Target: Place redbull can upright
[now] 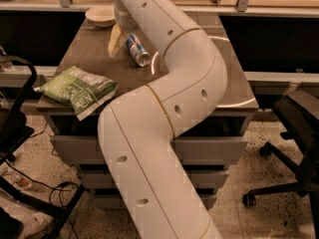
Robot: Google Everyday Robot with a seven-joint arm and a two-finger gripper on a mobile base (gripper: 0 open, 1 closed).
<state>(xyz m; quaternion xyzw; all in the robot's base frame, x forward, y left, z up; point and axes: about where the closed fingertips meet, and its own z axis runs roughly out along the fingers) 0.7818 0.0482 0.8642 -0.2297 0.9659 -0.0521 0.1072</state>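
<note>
Blue-and-silver can (pixel 136 49) lies on its side on the table (pixel 84 54), just beside the gripper (pixel 117 40). The gripper is open and does not grip it. The step looks like grasping; next comes a firm hold, then tipping it upright.

One redbull can (pixel 136 49), bag (pixel 77 89), bowl (pixel 100 15), end effector (pixel 118 40)

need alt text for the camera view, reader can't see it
A large white robot arm reaches across a grey table, its tool right beside a redbull can that is tilted well off upright. A green snack bag sits at the table's near left edge, and a white bowl sits at the far side.
</note>
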